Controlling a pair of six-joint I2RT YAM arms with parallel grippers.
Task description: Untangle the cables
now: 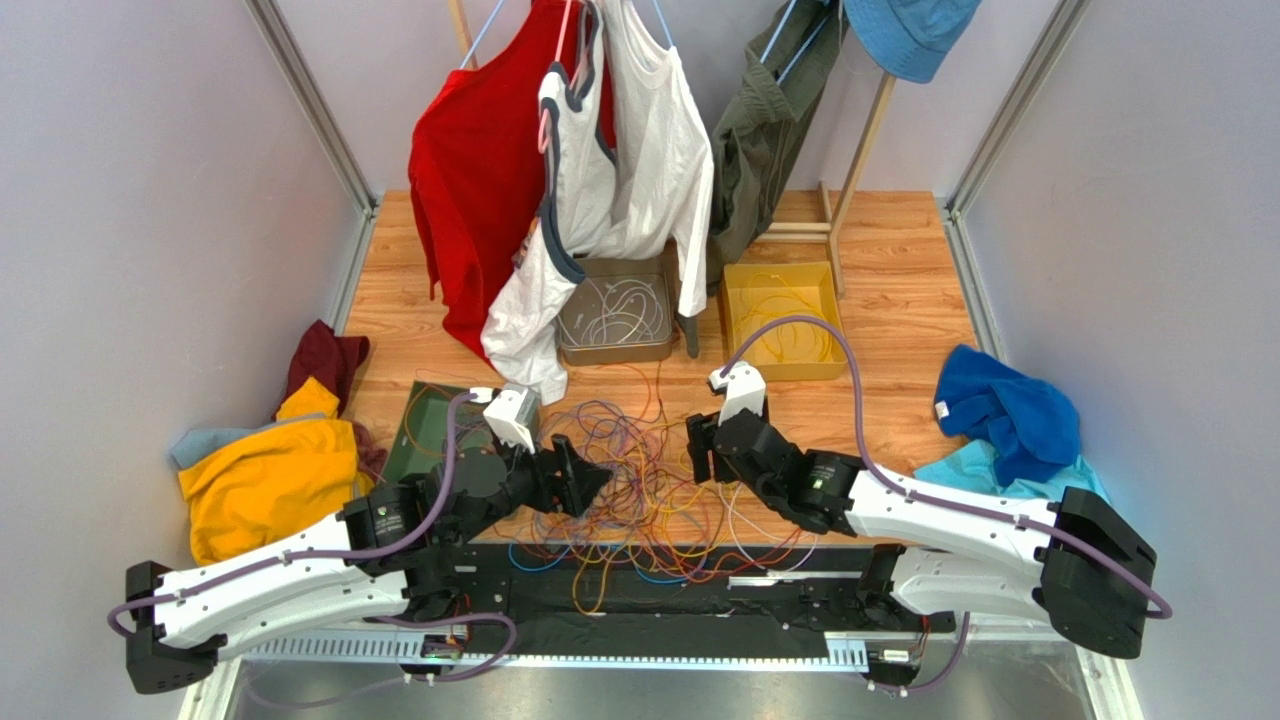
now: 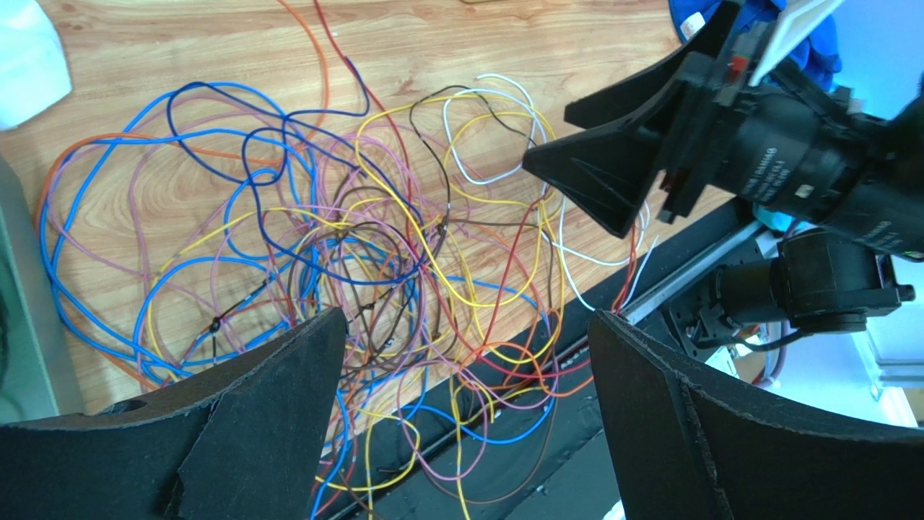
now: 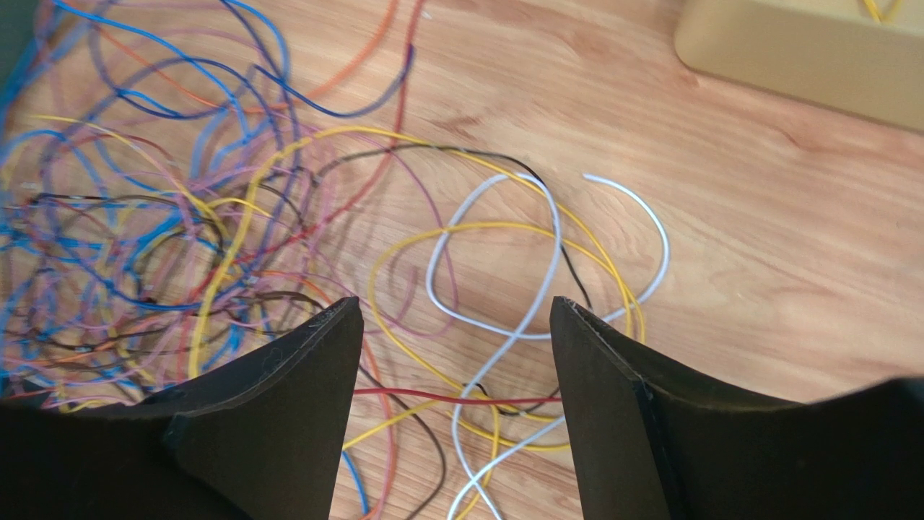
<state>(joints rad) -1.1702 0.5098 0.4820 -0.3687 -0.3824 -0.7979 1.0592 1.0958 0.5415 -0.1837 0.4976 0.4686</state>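
Cables (image 1: 649, 495) sit knotted between the left gripper (image 1: 595, 477) and right gripper (image 1: 700, 447), both spread apart and empty; grabbing many at once could tighten knots.

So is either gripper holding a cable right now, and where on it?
Nothing is held: the left gripper and right gripper are both open over the cables.
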